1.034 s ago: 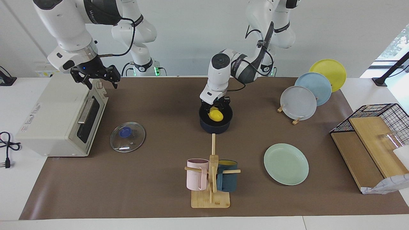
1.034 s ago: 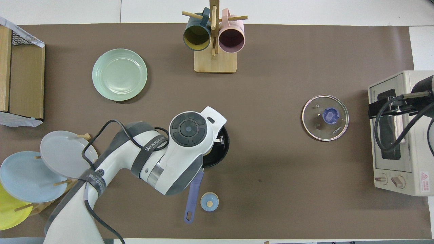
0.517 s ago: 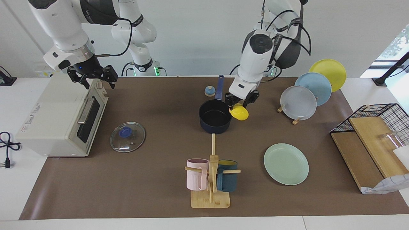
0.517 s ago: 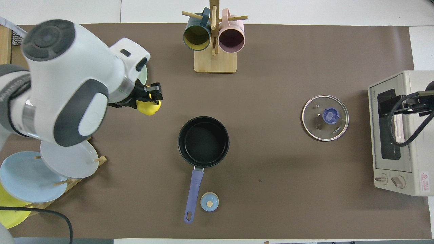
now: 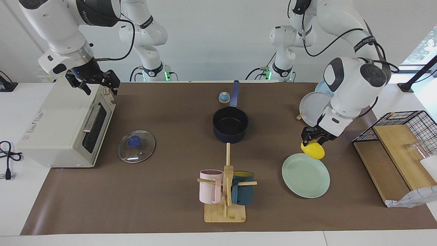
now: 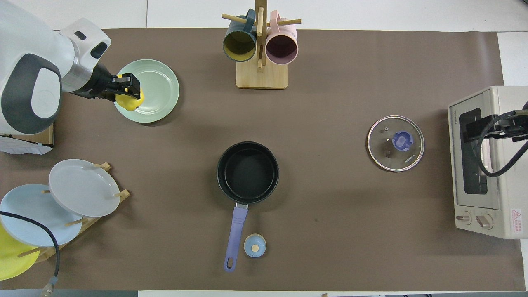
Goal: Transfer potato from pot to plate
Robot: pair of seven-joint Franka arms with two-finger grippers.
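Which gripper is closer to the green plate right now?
Left. The left gripper, shut on the potato, hangs over the green plate's edge. The right gripper waits open over the toaster oven at the table's other end.

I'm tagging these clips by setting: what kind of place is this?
Probably a robot lab staged as a kitchen: a toaster oven, a mug rack and a pot sit on a brown mat, with bare white walls around.
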